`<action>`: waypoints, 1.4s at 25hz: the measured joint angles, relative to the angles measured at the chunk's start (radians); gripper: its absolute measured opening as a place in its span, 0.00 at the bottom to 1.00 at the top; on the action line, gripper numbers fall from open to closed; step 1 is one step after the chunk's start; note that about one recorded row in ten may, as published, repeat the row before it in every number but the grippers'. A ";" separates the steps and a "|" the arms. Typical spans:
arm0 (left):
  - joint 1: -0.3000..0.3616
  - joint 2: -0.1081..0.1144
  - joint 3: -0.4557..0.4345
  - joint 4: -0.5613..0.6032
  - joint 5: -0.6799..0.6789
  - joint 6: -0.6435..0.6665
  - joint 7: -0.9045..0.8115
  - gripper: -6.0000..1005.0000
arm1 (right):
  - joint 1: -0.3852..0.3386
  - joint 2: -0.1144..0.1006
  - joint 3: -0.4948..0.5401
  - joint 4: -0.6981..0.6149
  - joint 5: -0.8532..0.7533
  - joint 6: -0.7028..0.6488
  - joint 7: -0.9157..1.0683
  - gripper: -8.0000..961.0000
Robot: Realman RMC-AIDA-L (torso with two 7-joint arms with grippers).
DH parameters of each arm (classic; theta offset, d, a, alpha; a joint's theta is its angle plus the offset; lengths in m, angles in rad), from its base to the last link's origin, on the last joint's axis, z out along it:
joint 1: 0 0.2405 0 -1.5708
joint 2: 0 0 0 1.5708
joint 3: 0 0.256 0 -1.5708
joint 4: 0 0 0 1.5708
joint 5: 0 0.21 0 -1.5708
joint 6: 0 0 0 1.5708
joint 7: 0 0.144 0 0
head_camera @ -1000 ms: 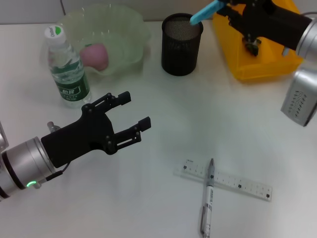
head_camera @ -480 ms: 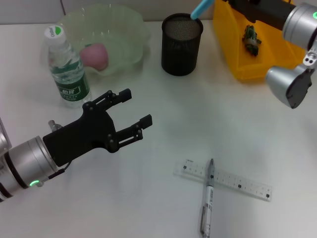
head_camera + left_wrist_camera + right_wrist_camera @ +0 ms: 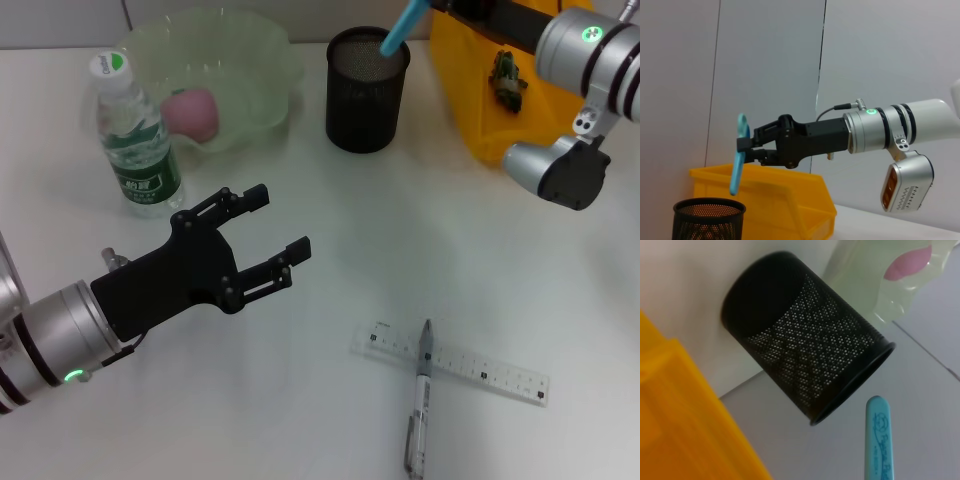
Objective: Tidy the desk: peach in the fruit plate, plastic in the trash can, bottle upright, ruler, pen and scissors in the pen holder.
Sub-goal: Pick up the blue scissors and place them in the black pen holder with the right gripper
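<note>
1 scissors — over pen holder (held).

The head camera looks steeply down over the white bench, both wrist cameras sharing its black mesh cylindrical pen holder.

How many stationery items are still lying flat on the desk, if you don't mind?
2: the ruler and the pen lying across it, near the desk's front edge.

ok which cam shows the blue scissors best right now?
Left wrist view: the blue scissors show nearly whole, hanging tip-down above the pen holder, clamped in the right hand. The head view catches only a short stretch at the holder's rim. The right wrist view shows just one rounded end.
</note>
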 joint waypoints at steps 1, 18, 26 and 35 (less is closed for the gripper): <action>0.000 0.000 0.000 0.000 0.000 0.000 0.000 0.80 | 0.003 0.000 -0.006 -0.003 0.000 0.004 0.000 0.25; 0.004 0.000 0.000 -0.007 0.000 -0.008 0.001 0.80 | 0.057 0.000 -0.066 0.040 -0.007 0.055 -0.185 0.25; 0.000 0.000 0.004 -0.014 0.000 -0.041 0.003 0.80 | 0.054 -0.001 -0.078 0.036 -0.006 0.048 -0.227 0.25; -0.006 0.000 0.008 -0.014 0.001 -0.044 0.003 0.80 | 0.059 -0.001 -0.079 0.044 -0.003 0.050 -0.262 0.25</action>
